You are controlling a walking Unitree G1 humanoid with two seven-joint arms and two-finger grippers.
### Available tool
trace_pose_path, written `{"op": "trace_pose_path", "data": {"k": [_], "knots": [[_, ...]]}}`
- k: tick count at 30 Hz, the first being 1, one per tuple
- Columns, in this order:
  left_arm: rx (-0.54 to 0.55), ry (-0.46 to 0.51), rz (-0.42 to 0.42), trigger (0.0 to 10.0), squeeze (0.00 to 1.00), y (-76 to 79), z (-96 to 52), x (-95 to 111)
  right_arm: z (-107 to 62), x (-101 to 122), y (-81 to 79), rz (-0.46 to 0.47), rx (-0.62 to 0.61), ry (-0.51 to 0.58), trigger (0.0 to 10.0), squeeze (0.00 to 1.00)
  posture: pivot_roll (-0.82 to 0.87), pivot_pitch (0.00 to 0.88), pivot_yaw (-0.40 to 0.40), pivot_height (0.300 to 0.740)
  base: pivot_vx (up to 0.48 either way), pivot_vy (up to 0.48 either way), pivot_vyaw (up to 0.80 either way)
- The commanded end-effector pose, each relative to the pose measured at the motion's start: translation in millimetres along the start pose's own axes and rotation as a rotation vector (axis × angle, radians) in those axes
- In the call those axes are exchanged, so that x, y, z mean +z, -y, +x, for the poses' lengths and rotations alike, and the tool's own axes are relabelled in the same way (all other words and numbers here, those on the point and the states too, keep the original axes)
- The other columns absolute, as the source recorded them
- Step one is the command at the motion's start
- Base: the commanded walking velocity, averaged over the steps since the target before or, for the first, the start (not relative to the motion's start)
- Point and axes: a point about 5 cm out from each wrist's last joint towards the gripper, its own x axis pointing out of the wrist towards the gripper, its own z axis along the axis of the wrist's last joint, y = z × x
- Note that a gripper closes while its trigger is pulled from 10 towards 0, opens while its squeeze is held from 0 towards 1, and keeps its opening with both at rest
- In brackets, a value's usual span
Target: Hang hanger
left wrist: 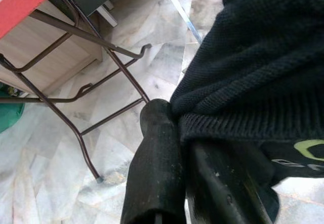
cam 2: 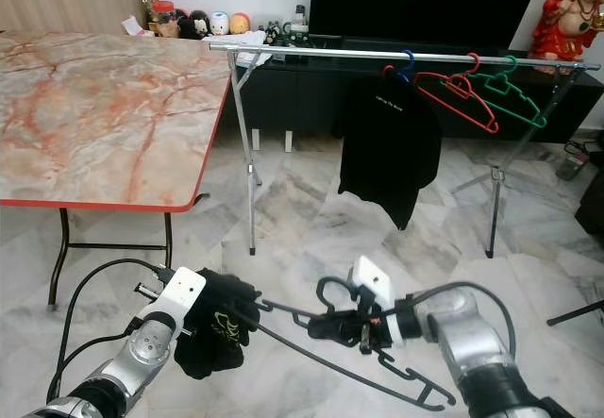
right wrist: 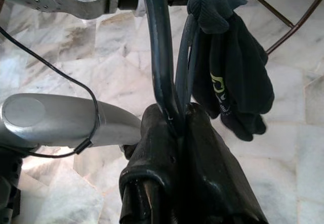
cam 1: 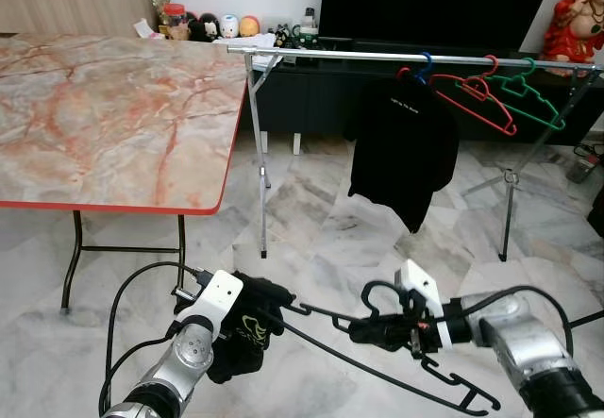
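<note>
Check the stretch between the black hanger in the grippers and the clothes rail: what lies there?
Only bare marble floor lies between the black hanger and the clothes rail, as the left eye view shows; a black shirt hangs from the rail.

Head stereo pair looking forward-down, wrist cameras close along their fingers, all but the left wrist one sharing the black hanger (cam 1: 377, 347)

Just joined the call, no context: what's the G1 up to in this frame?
It is holding a black hanger low over the marble floor, in front of a metal clothes rail. The right tool is shut on the hanger just below its hook. The left tool is clamped on a dark knit garment bunched at the hanger's other end. The hanger is not yet on the rail, where a black shirt, a red hanger and a green hanger already hang.
</note>
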Motion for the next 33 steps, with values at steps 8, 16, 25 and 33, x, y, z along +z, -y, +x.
{"op": "trace_pose_path", "data": {"k": [8, 16, 25, 33], "knots": [[-0.231, 0.013, 0.124, 0.0, 0.00, 28.2, -7.8, -5, -11.0, 12, -2.2, 0.067, 0.045, 0.138, 0.0, 0.00, -0.01, 0.053, -0.052, 0.740, 0.000, 0.000, 0.00], [-0.174, 0.046, 0.111, 0.0, 0.00, 20.6, -5.0, 1, -18.3, -2, -14.6, -0.012, 0.166, -0.020, 0.0, 0.00, -0.02, 0.043, -0.051, 0.740, 0.000, 0.000, 0.00], [-0.190, 0.070, 0.110, 0.0, 0.00, 24.1, -5.9, 3, -17.1, -1, -22.1, 0.068, 0.226, 0.072, 0.0, 0.00, -0.02, 0.048, -0.052, 0.740, 0.000, 0.000, 0.00], [-0.231, 0.076, 0.102, 0.0, 0.00, 27.8, -7.0, 4, -17.8, 3, -18.1, 0.109, 0.228, 0.162, 0.0, 0.00, -0.01, 0.053, -0.054, 0.740, 0.000, 0.000, 0.00]]}}
